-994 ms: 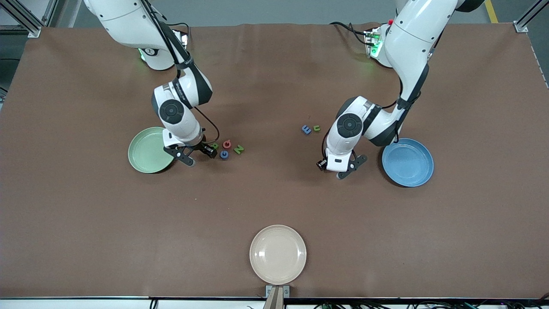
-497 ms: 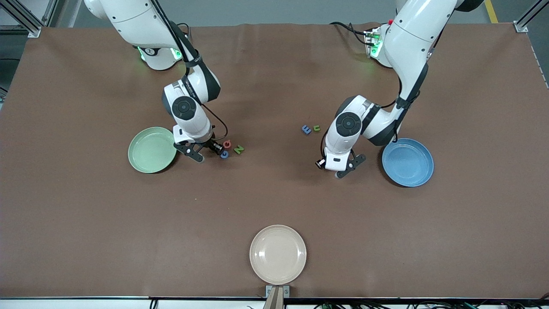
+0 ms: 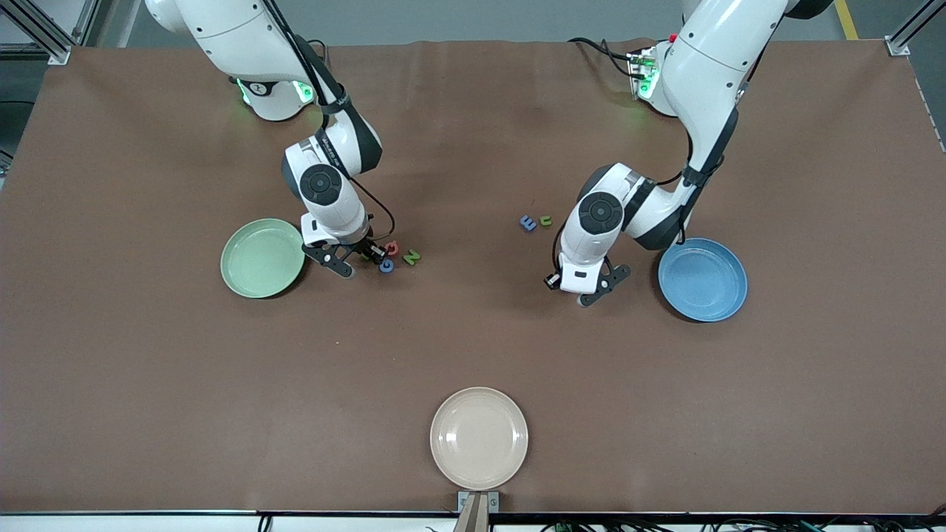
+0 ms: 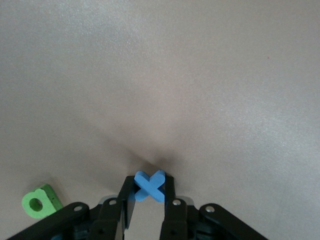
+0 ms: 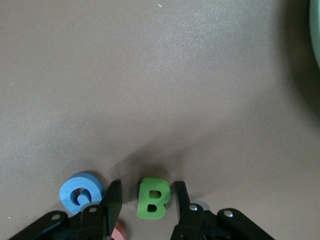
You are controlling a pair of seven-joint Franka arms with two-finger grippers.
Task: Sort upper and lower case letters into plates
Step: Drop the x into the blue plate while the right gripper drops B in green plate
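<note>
My left gripper (image 4: pixel 150 186) is shut on a small blue x (image 4: pixel 149 185), low at the table beside the blue plate (image 3: pixel 702 279); in the front view that gripper (image 3: pixel 582 294) hides the x. A green lower-case letter (image 4: pixel 40 202) lies close by. My right gripper (image 5: pixel 145 194) is open, its fingers on either side of a green B (image 5: pixel 152 199) with a gap on each side. The blue G (image 5: pixel 80 191) and a red piece (image 5: pixel 119 232) lie next to it. In the front view the right gripper (image 3: pixel 361 258) sits between the pale green plate (image 3: pixel 262 258) and the red letter (image 3: pixel 392 248), blue G (image 3: pixel 386 265) and green N (image 3: pixel 411 256).
A blue letter (image 3: pixel 528 222) and a green letter (image 3: pixel 545 220) lie together mid-table, farther from the front camera than the left gripper. A cream-white plate (image 3: pixel 479 437) sits at the table edge nearest the front camera. Both coloured plates hold nothing.
The right gripper moved from the pale green plate's edge toward the letter cluster, jaws narrowing around the green B. The left gripper closed on the blue x, hardly shifting.
</note>
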